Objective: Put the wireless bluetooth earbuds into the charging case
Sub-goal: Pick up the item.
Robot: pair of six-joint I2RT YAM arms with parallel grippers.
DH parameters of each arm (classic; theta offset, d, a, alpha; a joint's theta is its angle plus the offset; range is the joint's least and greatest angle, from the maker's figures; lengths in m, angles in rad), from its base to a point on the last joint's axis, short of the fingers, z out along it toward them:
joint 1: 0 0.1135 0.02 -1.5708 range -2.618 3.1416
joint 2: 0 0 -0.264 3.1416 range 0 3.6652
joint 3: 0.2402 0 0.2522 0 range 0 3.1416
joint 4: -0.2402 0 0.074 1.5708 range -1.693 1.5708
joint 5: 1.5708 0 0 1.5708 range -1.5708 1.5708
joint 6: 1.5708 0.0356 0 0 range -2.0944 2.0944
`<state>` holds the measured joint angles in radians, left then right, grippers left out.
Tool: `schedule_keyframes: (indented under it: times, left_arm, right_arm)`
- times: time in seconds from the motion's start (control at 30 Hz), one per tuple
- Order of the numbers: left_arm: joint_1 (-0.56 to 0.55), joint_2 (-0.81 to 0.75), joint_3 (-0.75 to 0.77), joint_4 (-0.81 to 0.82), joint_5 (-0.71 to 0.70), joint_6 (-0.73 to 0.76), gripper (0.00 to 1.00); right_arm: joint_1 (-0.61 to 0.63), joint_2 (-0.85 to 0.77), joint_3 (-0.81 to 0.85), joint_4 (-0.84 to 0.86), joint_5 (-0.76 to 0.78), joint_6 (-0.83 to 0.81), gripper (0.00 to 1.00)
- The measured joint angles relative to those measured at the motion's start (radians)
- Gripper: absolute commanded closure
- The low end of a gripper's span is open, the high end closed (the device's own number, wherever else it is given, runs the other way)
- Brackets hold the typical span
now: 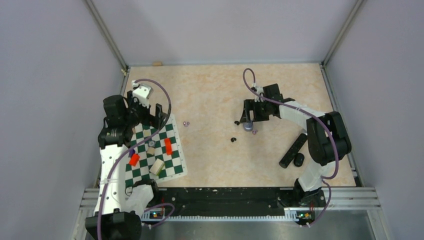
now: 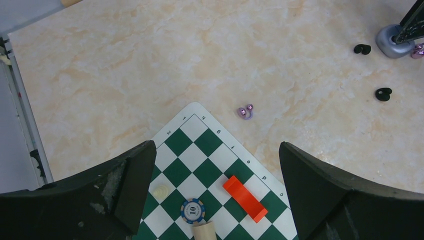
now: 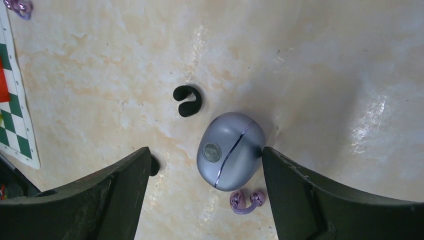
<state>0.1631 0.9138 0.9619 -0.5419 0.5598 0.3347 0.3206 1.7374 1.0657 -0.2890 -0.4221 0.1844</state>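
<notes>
Top view: right hand over the charging case on the surface.
Left wrist: left hand wide open, empty; one earbud just off the chess mat.
Right wrist: that hand open wide astride the closed case, gripping nothing; second earbud just beside it.
Centre your hand before closing.

Charging case (shut) lies beside one earbud, other earbud well apart.

We found wide bare table between the chess mat on the left and the charging case, but room there was tight: the right gripper straddled the case, an earbud lay just beside it, a black C-shaped piece sat close on its left, and a second black piece sat a little farther off.
</notes>
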Motion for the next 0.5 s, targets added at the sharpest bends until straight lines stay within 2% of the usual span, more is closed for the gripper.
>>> schedule_keyframes:
  times: [0.23,0.5]
  left_arm:
    - [0.000,0.000,-0.004,0.003,0.001,0.000,0.01]
    - [0.004,0.000,-0.005,0.004,0.002,0.000,0.01]
  right_arm:
    - [0.000,-0.001,-0.005,0.041,-0.005,0.003,0.22]
    - [0.004,-0.001,-0.005,0.030,0.107,-0.017,0.27]
